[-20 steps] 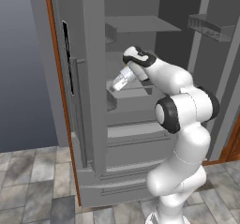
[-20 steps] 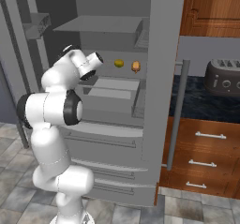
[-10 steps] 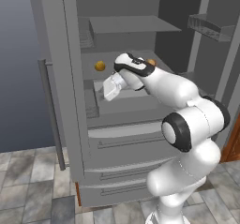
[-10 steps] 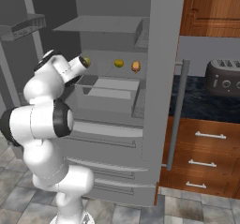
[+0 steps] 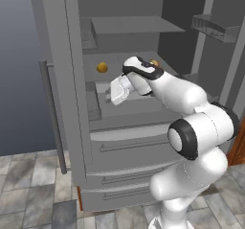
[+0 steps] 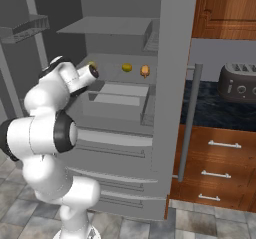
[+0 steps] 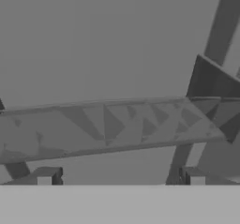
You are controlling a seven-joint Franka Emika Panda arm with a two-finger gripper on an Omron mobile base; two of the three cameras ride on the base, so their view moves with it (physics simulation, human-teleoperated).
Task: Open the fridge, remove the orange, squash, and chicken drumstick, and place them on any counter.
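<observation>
The grey steel fridge (image 5: 129,144) (image 6: 115,148) stands with both doors swung wide. On its middle shelf lie a round orange-yellow piece (image 5: 102,67) (image 6: 92,63), a small yellow ball (image 6: 127,68) and the golden-brown chicken drumstick (image 6: 145,71); I cannot tell which is the orange or the squash. My gripper (image 5: 116,95) (image 6: 95,72) (image 7: 119,177) hovers in front of that shelf, left of the food and touching none of it. It is open, its fingertips (image 7: 47,176) far apart with nothing between them. The black counter (image 6: 210,110) lies right of the fridge.
The left door (image 5: 62,94) with its bar handle (image 5: 52,118) juts toward me on the left. The right door edge (image 6: 170,83) and its handle (image 6: 190,118) stand between fridge and counter. A toaster (image 6: 237,83) sits on the counter above wooden drawers (image 6: 215,173). A clear bin (image 6: 117,100) sits under the food shelf.
The left fridge door has swung much further open, baring the shelves and food. My hand has shifted slightly left and down in front of the middle shelf.
</observation>
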